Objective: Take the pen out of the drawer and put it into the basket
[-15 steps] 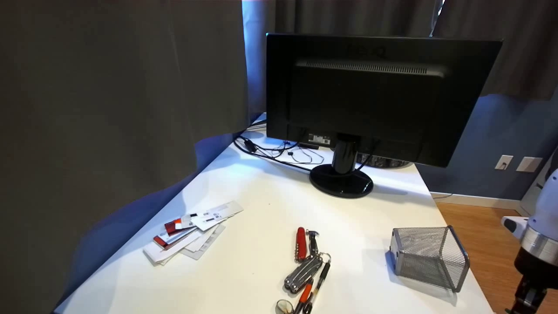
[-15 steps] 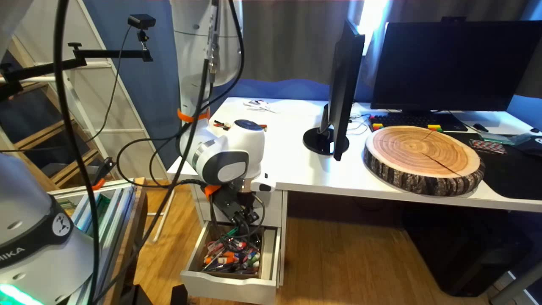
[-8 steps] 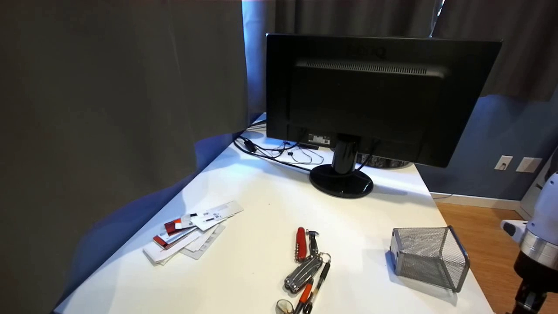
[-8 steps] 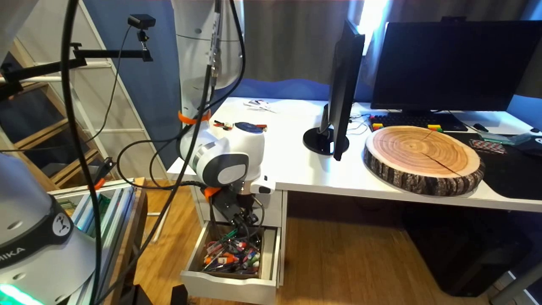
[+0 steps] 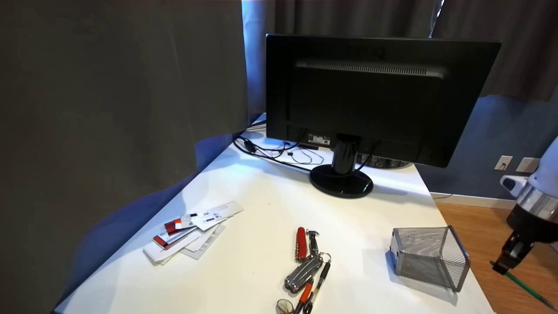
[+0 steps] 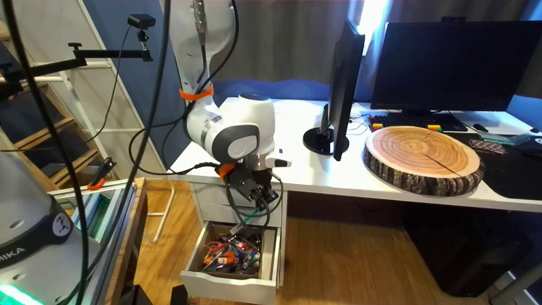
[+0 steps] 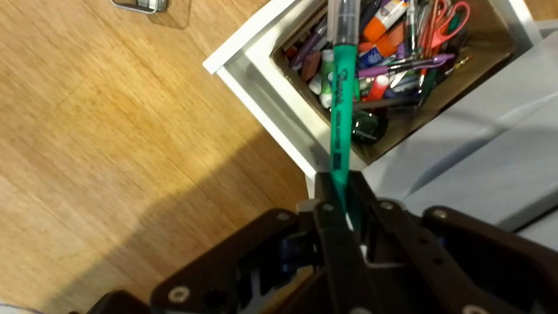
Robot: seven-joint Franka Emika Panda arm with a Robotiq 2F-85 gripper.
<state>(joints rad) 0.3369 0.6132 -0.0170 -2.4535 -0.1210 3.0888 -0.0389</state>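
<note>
Green slender pen (image 7: 342,109), upper centre of wrist view, is pinched near one end by the black two-fingered gripper (image 7: 340,181); if the grey wire-mesh basket (image 5: 429,257) is struck, swivelling is risked.

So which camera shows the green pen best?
The wrist view: the green pen is large, its lettering visible, clamped in the gripper, though the picture's edge crops it. Both exterior views show it small and thin, no lettering readable.
</note>
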